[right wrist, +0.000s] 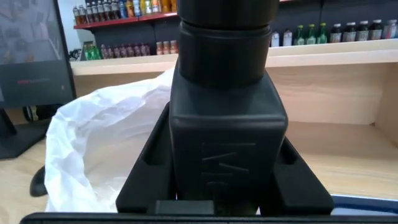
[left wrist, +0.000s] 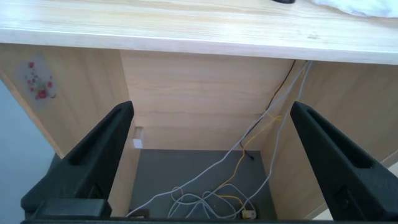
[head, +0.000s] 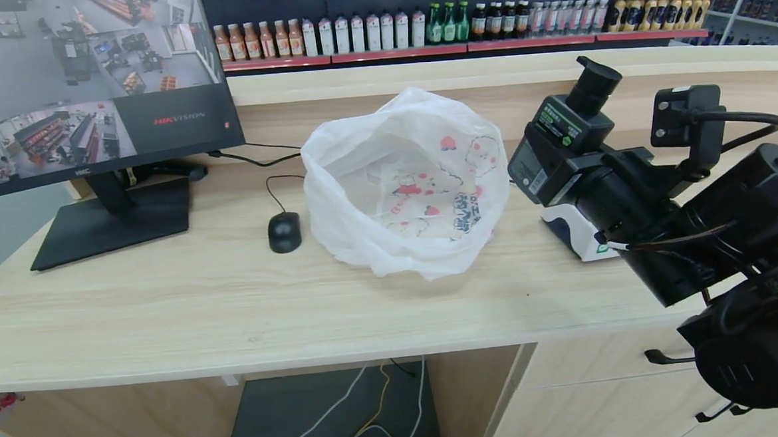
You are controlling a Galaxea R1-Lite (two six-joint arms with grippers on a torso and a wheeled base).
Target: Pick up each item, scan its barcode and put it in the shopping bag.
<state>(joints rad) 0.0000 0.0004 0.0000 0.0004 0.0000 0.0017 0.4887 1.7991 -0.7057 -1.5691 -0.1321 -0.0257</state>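
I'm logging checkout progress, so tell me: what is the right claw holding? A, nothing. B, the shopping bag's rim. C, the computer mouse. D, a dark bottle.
D: the right claw is shut on a dark bottle, held up beside the shopping bag.

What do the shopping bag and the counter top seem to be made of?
Shopping bag: thin white plastic film, crinkled and translucent, with printed cartoons. Counter top: probably pale wood-grain laminate, matt; the streaky grain shows.

One shopping bag, one black bottle (square-bodied), one monitor, one mouse, one counter.
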